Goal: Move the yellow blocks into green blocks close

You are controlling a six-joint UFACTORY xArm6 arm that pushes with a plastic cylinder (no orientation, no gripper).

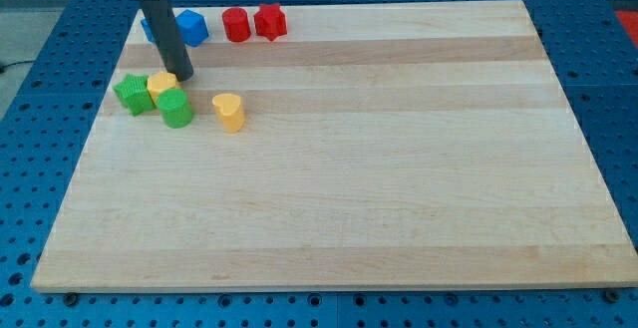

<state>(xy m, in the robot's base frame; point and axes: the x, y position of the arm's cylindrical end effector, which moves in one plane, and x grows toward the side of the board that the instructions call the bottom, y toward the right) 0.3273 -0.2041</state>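
Observation:
My tip [182, 74] rests on the board just above and right of a yellow block [160, 88], touching or almost touching it. That yellow block sits between a green star-shaped block [132, 95] on its left and a green round block [176, 109] below right, touching both. A second yellow block, heart-shaped [229, 112], stands apart to the right of the green round block. The rod [162, 34] rises to the view's top left.
A blue block [191, 27] stands near the top edge, with another blue block [148, 27] partly hidden behind the rod. A red round block [236, 24] and a red star-shaped block [270, 21] stand right of them. The wooden board [399, 168] lies on a blue perforated table.

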